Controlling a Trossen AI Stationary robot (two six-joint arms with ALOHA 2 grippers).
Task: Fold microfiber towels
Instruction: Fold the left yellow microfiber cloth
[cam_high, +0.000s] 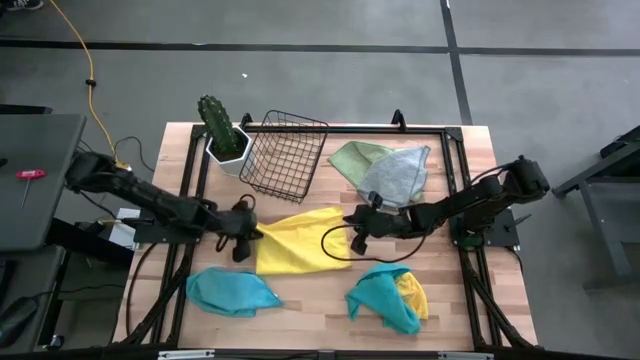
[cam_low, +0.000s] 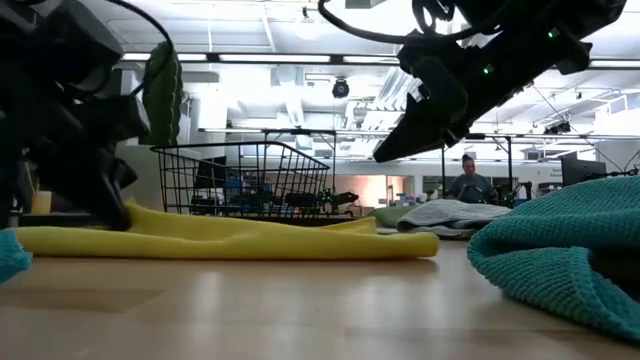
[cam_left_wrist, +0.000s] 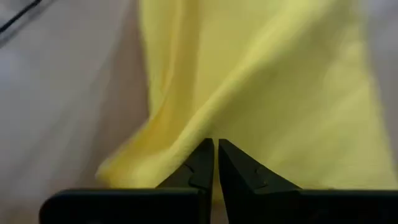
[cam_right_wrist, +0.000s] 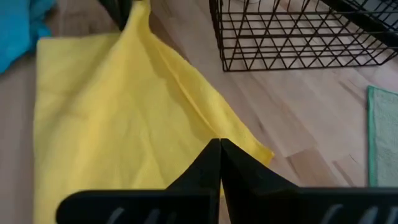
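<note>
A yellow microfiber towel (cam_high: 302, 242) lies spread in the middle of the table. My left gripper (cam_high: 243, 243) is shut on its far left corner. My right gripper (cam_high: 357, 238) is shut at the towel's right edge. In the low view my right gripper (cam_low: 385, 155) hangs clear above the table with nothing between its fingers, and the towel's right end (cam_low: 415, 243) lies flat. A teal towel (cam_high: 232, 292) lies crumpled near the front left. A teal and a yellow towel (cam_high: 388, 298) lie heaped at the front right. My left gripper pinches the yellow towel's far left corner (cam_left_wrist: 199, 140) between its two fingers, coming from the table's left and slanting down. That corner (cam_right_wrist: 138, 15) is raised a little and a ridge runs from it across the cloth. The rest lies on the table.
A black wire basket (cam_high: 285, 152) stands upright at the far middle, beside a cactus in a white pot (cam_high: 225, 135). A light green towel and a grey towel (cam_high: 385, 168) lie overlapped at the far right. A person (cam_low: 468, 180) sits in the room behind.
</note>
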